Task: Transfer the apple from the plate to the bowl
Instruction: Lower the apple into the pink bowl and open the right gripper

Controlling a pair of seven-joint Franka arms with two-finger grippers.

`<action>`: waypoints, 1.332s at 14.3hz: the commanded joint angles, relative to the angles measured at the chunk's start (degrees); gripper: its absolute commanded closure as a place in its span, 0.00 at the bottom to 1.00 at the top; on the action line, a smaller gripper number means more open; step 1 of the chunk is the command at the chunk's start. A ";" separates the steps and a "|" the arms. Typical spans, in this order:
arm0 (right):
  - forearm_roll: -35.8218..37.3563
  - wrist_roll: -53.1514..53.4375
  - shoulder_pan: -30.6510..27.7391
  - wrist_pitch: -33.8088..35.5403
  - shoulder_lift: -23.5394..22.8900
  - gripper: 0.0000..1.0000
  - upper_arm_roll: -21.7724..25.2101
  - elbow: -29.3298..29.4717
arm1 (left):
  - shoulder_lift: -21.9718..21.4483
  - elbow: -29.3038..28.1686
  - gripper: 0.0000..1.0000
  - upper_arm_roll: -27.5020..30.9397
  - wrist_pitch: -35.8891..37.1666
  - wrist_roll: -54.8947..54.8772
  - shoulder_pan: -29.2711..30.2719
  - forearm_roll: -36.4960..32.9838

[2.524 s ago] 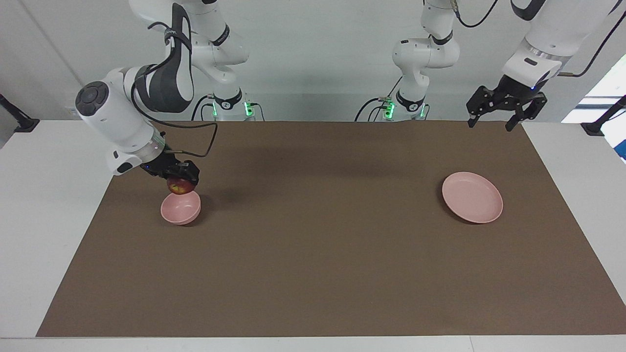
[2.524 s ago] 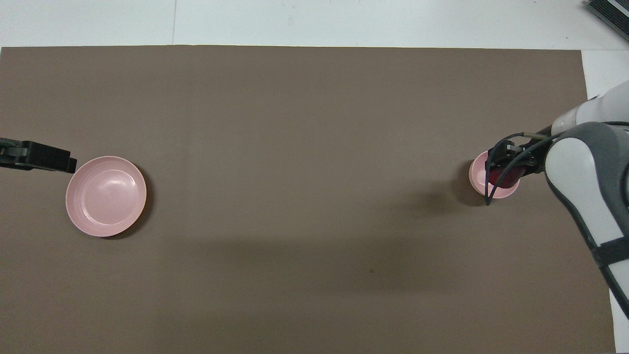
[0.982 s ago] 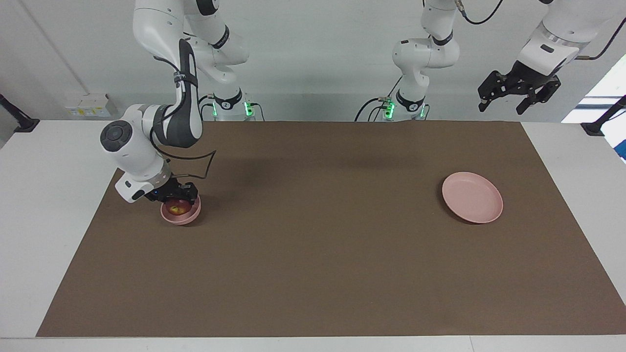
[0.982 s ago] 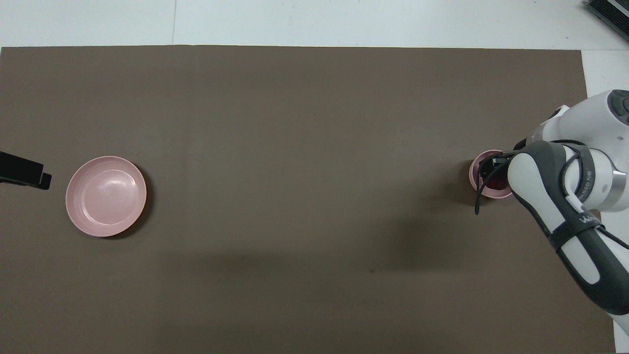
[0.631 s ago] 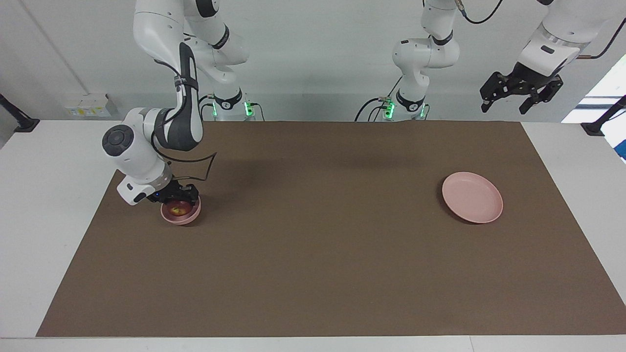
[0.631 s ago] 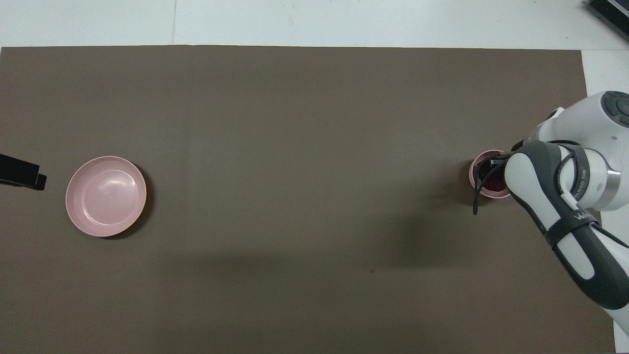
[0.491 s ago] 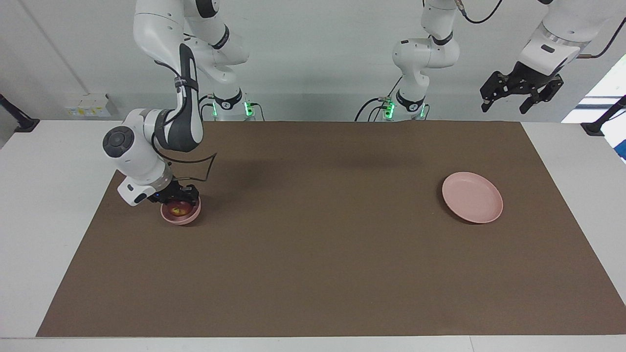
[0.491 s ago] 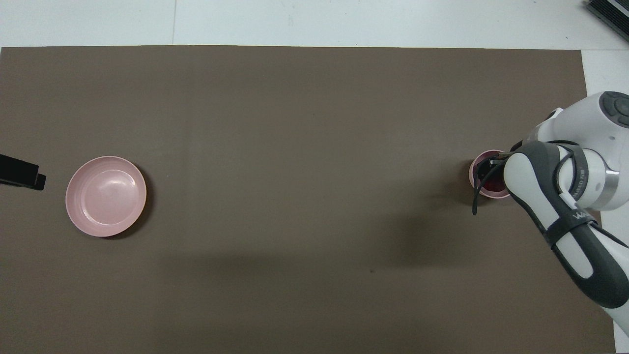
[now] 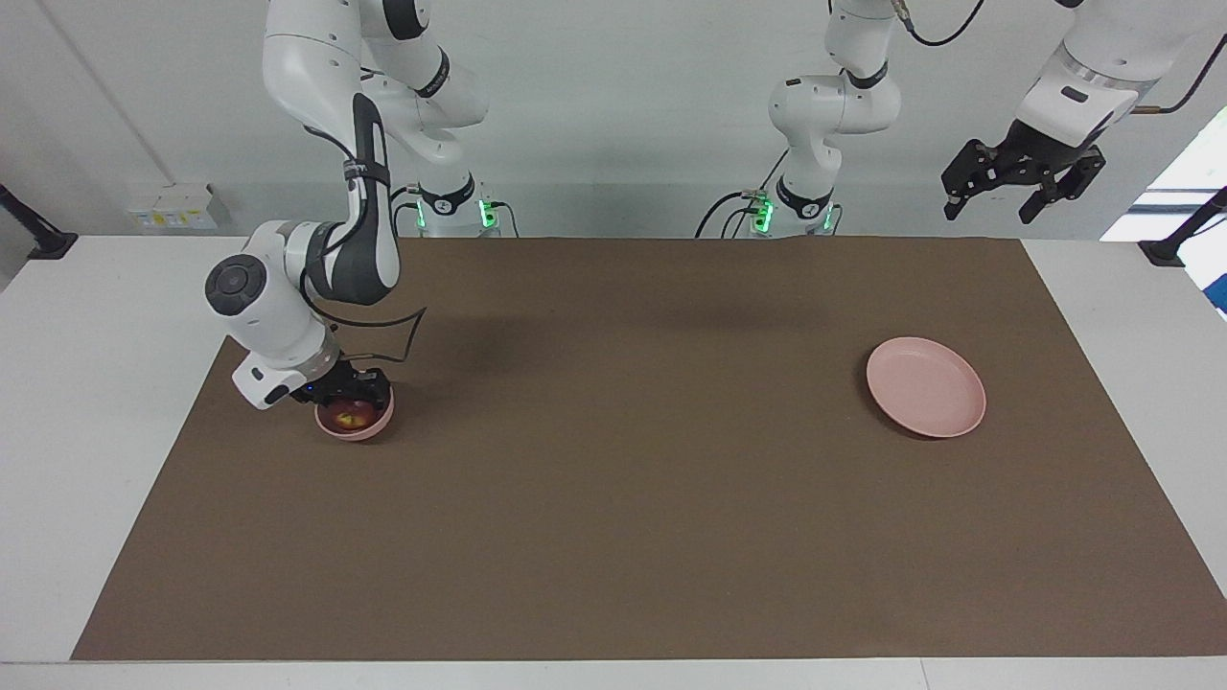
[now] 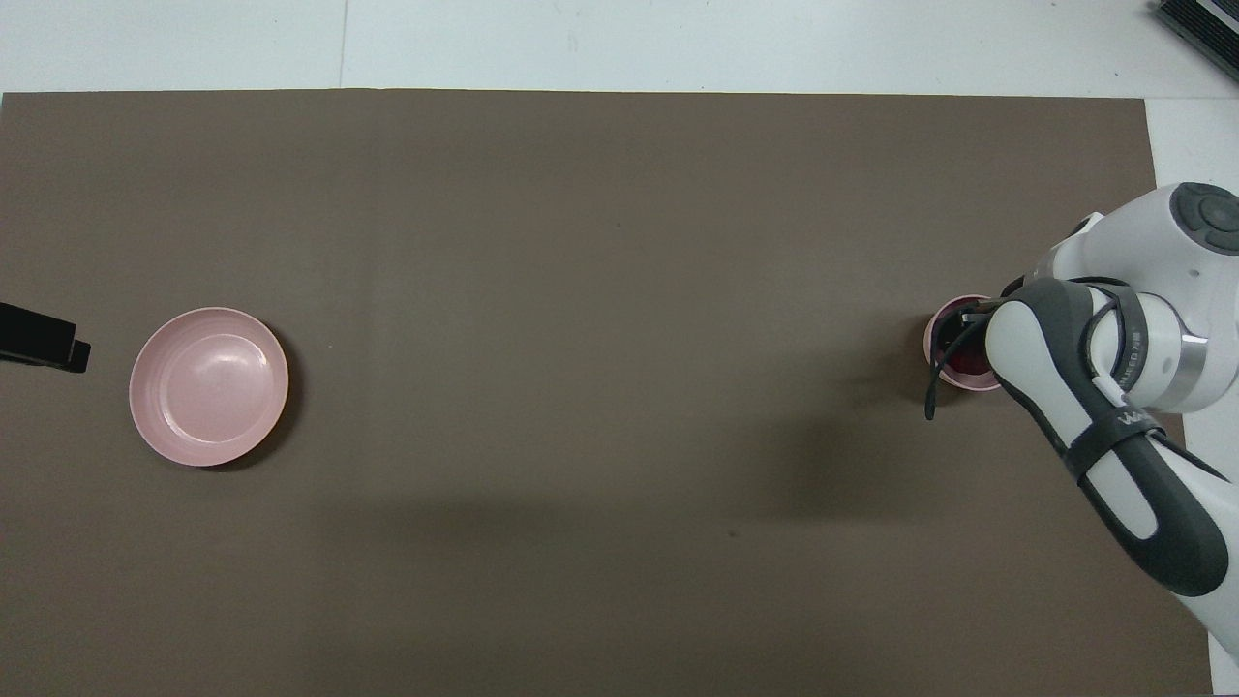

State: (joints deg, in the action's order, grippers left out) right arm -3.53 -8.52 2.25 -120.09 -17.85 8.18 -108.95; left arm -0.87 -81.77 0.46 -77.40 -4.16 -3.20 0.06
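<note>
Matte brown mat point(image 9: 613, 498) covers the tabletop, flat and smooth, white table point(image 9: 86, 383) showing at its margins. "Near to far" taken from the robots outward. Left gripper point(image 9: 1018, 192): black linkage fingers spread open, nothing between them, raised in the air over the edge of the mat at the left arm's end; arm waiting. In the overhead view only its dark tip point(image 10: 39, 337) enters the frame, beside the plate. Plate point(image 9: 926, 386) point(image 10: 209, 385): wide, shallow, round, pale pink, low rim, faint concentric rings and a soft sheen; nothing on it. At the right arm's end, well apart from the plate: bowl point(image 9: 357, 429) point(image 10: 934, 334), small, deep, round, same pale pink, rim partly covered by the arm from above. Right gripper point(image 9: 351, 402) lowered into the bowl, fingers closed on the apple point(image 9: 348, 416) point(image 10: 966, 361). Apple: small, round, glossy dark red with a yellowish patch, sitting inside the bowl.
</note>
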 commanded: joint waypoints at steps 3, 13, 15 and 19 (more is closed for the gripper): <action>0.98 -0.62 -0.84 -1.29 -0.16 1.00 -0.45 -0.04 | -1.51 -1.90 0.00 -0.02 -0.91 -0.24 0.39 -0.49; 0.10 0.44 -0.75 -2.43 -1.31 1.00 -0.54 0.14 | -1.51 -1.90 0.00 -0.02 -0.91 -0.24 0.39 -0.49; 0.10 0.70 -0.75 -2.34 -1.31 0.54 -0.54 0.23 | -1.51 -1.90 0.00 -0.02 -0.91 -0.24 0.39 -0.41; 0.10 0.70 -0.84 -1.46 -1.31 0.07 -0.54 0.49 | -1.51 -1.90 0.00 -0.02 -0.91 -0.24 0.39 -0.41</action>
State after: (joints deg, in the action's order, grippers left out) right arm -3.53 -8.40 2.11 -121.53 -19.05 8.17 -108.88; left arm -0.89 -81.82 0.53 -77.40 -4.15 -3.20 0.06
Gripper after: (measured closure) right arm 0.167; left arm 0.000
